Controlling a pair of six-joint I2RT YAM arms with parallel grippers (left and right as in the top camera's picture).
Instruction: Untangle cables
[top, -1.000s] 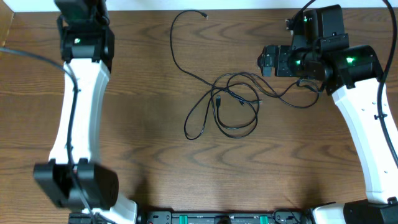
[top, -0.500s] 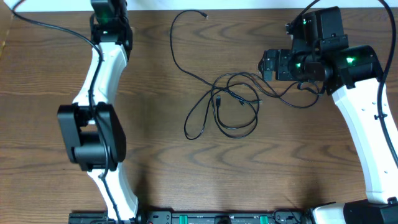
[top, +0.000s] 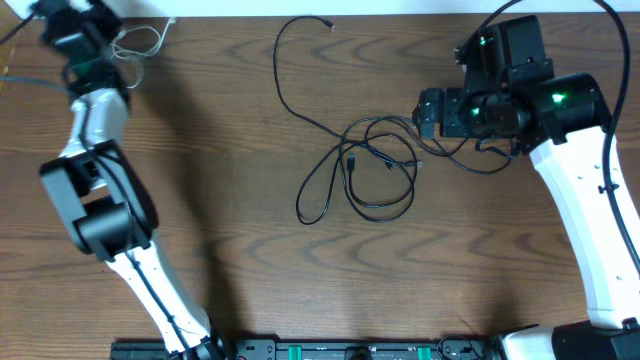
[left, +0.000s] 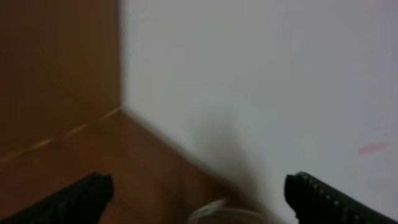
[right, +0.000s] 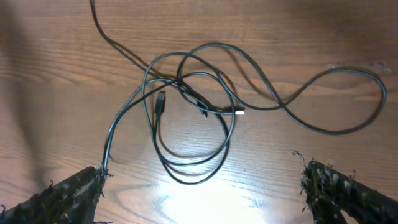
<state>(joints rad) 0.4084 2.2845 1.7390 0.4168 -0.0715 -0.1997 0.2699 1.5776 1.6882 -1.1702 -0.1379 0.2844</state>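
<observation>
A tangle of thin black cables (top: 372, 170) lies at the table's middle, with one strand running back to a plug (top: 330, 22). In the right wrist view the same black cables (right: 193, 106) loop over each other ahead of the fingers. My right gripper (top: 424, 111) (right: 202, 196) hovers open just right of the tangle, nothing between its fingers. A thin white cord (top: 135, 41) lies bunched at the back left corner. My left gripper (left: 199, 196) is open above that spot, a blurred loop of the white cord (left: 224, 214) showing low between its fingers.
A white wall (left: 267, 81) rises right behind the table's back edge, close to the left gripper. The left arm (top: 100, 200) stretches along the left side. A black strand (top: 490, 165) loops under the right arm (top: 580, 200). An equipment rail (top: 350, 350) lines the front edge.
The left arm has swung from the back middle-left into the back left corner, and the white cord now shows lying there. The right arm has hardly moved.
</observation>
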